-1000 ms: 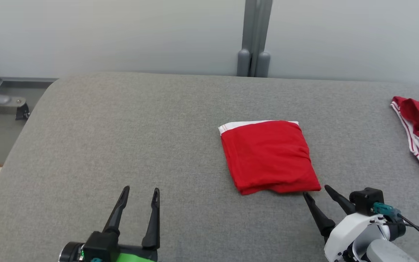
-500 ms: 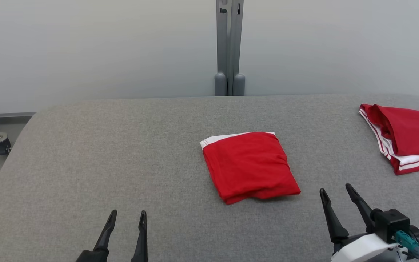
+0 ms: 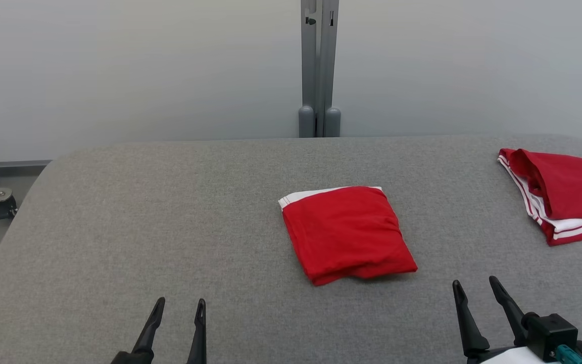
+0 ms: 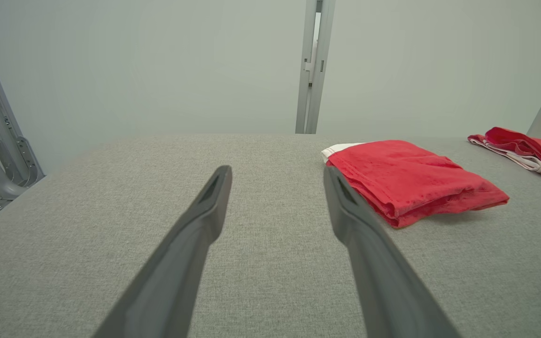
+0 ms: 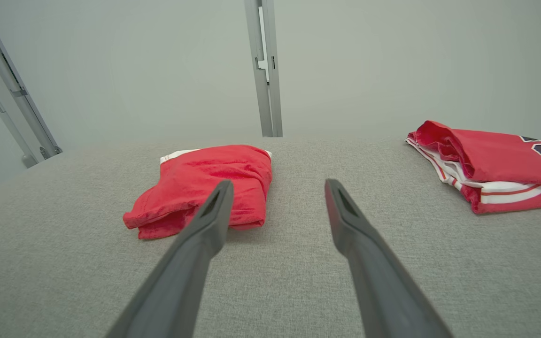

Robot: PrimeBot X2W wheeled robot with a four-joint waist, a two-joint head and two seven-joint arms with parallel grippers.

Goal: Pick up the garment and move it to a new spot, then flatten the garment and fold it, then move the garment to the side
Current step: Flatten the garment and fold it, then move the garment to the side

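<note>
Garment (image 3: 346, 232), red with a white band, lies folded square in the middle of the grey tabletop (image 3: 144, 227). The left gripper (image 3: 180, 302) and right gripper (image 3: 474, 280) hover near the front edge, both spread open and empty. Moving the garment aside probably calls for pinching every layer so the fold holds. A second red jersey (image 3: 559, 192) at far right bears dark lettering, cropped and unreadable.

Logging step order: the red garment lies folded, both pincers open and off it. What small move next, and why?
Probably bring the right pincer forward to the near right edge of the folded garment: that pincer is nearer than the left pincer, and the garment sits centrally, apart from the jersey.
</note>
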